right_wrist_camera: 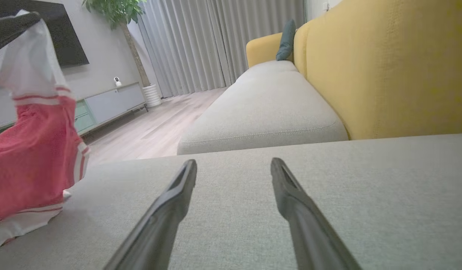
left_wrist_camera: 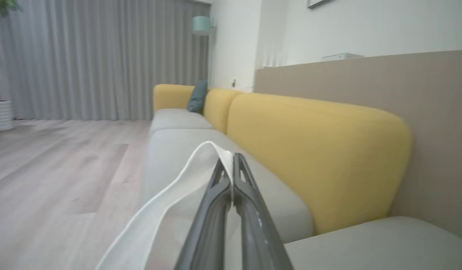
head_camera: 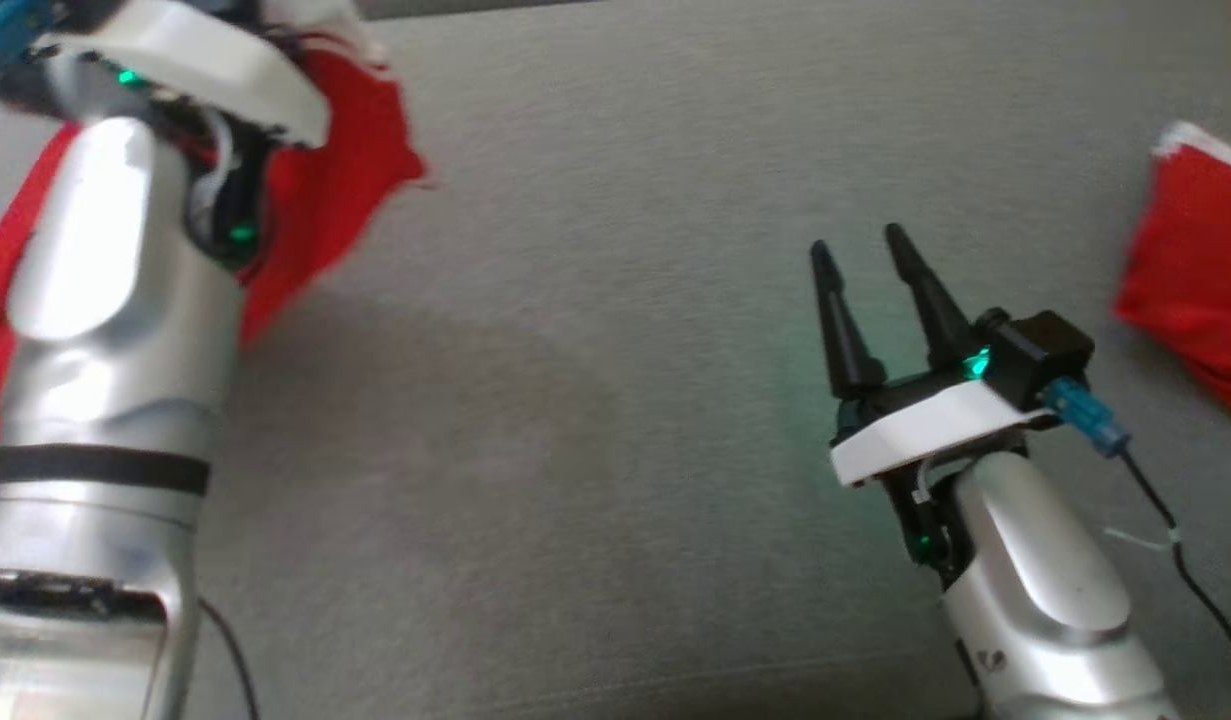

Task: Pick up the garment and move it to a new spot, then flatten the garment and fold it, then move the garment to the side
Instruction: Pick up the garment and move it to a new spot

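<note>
The garment (head_camera: 345, 170) is red with white striped trim. It hangs from my left gripper over the grey sofa seat (head_camera: 595, 400) at the far left of the head view, behind my raised left forearm (head_camera: 105, 300). In the left wrist view my left gripper (left_wrist_camera: 231, 157) is shut on the garment's white hem (left_wrist_camera: 178, 195). The right wrist view shows the garment (right_wrist_camera: 32, 161) dangling at the left, its lower edge touching the seat. My right gripper (head_camera: 857, 243) hovers open over bare cushion at centre right, and nothing lies between its fingers (right_wrist_camera: 178, 195).
A second piece of red cloth with a white edge (head_camera: 1195, 280) lies at the right edge of the seat. The yellow backrest (right_wrist_camera: 384, 67) runs along the sofa, with a teal pillow (right_wrist_camera: 287, 39) at its far end. Wooden floor (left_wrist_camera: 58, 168) lies beyond the seat's edge.
</note>
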